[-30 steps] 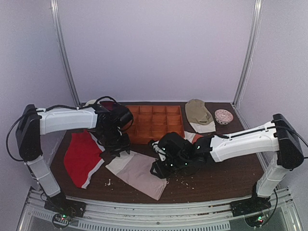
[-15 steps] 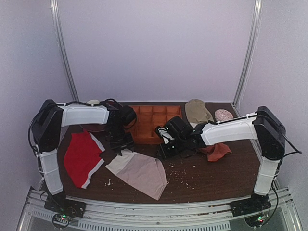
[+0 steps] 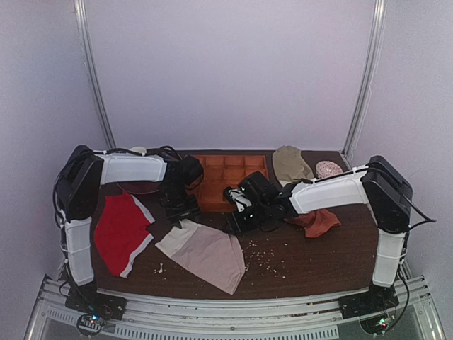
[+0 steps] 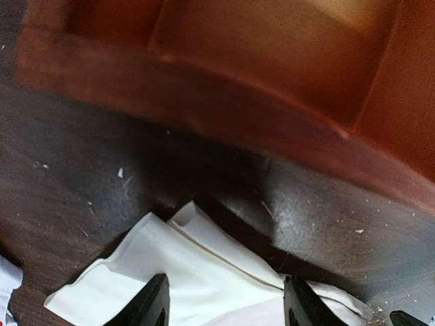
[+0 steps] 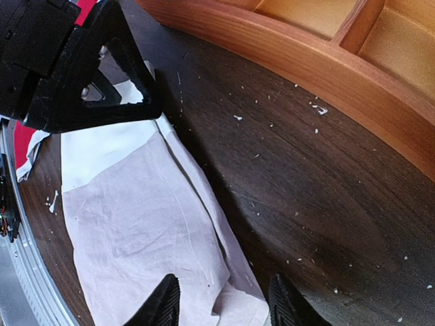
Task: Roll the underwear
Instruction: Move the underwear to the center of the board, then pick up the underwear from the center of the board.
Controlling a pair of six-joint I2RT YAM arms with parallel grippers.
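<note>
At the far left a red garment [image 3: 120, 230] lies flat on the table [image 3: 325, 263], apart from the job. Next to it the left gripper [image 4: 224, 307] hangs low over the upper left corner of the underwear [image 3: 205, 251], its 2 jaws apart and nothing between them but the white waistband [image 4: 170, 272] below. The underwear lies spread flat near the front middle of the table, waistband toward the orange tray [image 3: 226, 177], the pinkish body running down to the right. In front of the tray's front wall, the right gripper [image 5: 221, 302] hovers above the cloth's right edge, jaws likewise parted and empty. Further right sit a rust garment [image 3: 318, 221], an olive one [image 3: 291, 164] and a small bowl [image 3: 328, 168].

The cloth looks thin, light and limp; it will probably bunch and drag instead of turning over cleanly. The doubled waistband seems the firmest hold, so pinching its 2 ends, 1 per gripper, looks the best start to a roll.
</note>
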